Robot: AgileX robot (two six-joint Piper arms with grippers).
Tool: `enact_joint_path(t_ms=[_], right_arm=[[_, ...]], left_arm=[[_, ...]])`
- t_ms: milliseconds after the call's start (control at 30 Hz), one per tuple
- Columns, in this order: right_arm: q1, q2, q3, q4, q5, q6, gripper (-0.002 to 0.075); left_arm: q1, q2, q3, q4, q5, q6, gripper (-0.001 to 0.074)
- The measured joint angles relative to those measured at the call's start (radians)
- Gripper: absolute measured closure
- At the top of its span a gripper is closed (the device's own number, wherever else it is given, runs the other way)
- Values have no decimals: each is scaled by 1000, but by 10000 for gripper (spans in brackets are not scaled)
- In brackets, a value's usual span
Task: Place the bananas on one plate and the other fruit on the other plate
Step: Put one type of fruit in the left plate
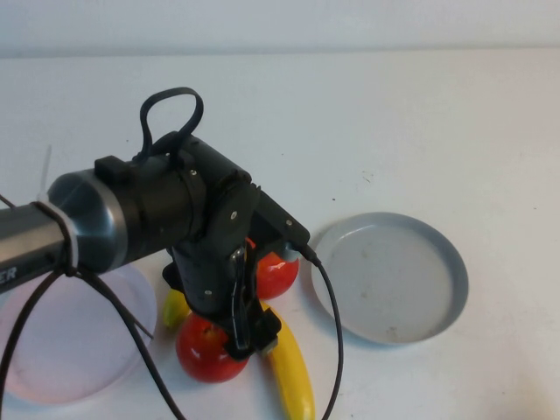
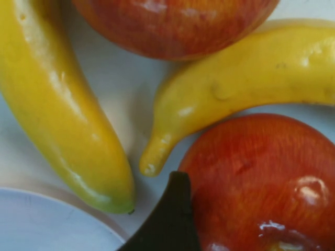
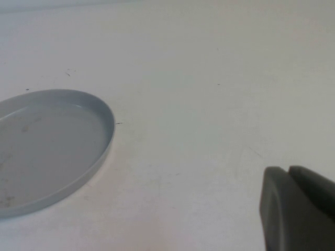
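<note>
My left gripper (image 1: 248, 339) hangs low over the fruit, open, its jaws either side of the near red apple (image 1: 208, 352), which rests on the table. In the left wrist view one dark finger (image 2: 170, 222) lies against that apple (image 2: 261, 183). The second apple (image 1: 276, 273) sits just behind. One banana (image 1: 294, 374) runs toward the front edge, and only the other banana's tip (image 1: 173, 306) shows. The wrist view shows both bananas (image 2: 63, 115) (image 2: 235, 89) and the far apple (image 2: 172, 23). The grey-blue plate (image 1: 442, 289) lies to the right and the pink plate (image 1: 52, 367) to the left. My right gripper (image 3: 289, 170) is shut and empty over bare table.
The left arm and its cables (image 1: 328, 332) cover part of the fruit in the high view. A pale plate rim (image 2: 47, 225) shows close to one banana's tip. The grey-blue plate's rim (image 3: 107, 128) is well away from the right gripper. White table stretches behind and to the right.
</note>
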Motion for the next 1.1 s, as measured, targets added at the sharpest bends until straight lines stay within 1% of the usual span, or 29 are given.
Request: enact_joint_path(t_ms=[1100], right_arm=[[0,0,0,0,0,0,743]], left_arm=[[-1,16,0,-14,20,-19,66]])
